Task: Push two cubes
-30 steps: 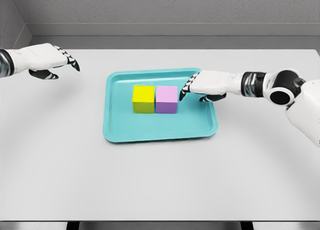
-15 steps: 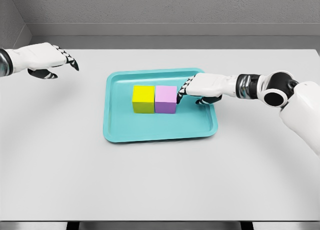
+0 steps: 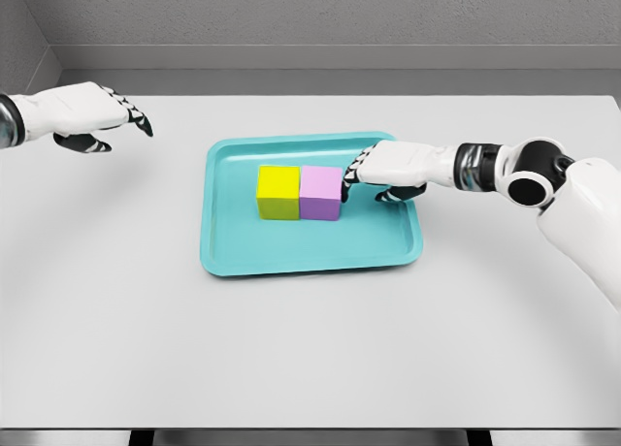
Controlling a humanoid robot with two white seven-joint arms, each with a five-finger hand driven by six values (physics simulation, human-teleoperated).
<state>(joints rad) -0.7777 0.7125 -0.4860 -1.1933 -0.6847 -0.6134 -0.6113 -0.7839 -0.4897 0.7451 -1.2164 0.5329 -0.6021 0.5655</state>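
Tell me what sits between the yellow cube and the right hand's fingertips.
In the head view, the purple cube sits between them: its left face against the yellow cube, its right side at the right hand fingertips.

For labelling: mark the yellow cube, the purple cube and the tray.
yellow cube [image 3: 277, 183], head view, top face.
purple cube [image 3: 321, 184], head view, top face.
tray [image 3: 310, 244], head view, bare floor in front of the cubes.

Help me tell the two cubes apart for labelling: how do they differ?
The yellow cube sits to the picture's left, the pink cube to its right. The right hand has its fingertips at the pink cube's side; nothing reaches the yellow cube. Both look the same size, sit side by side, upright, in the tray.
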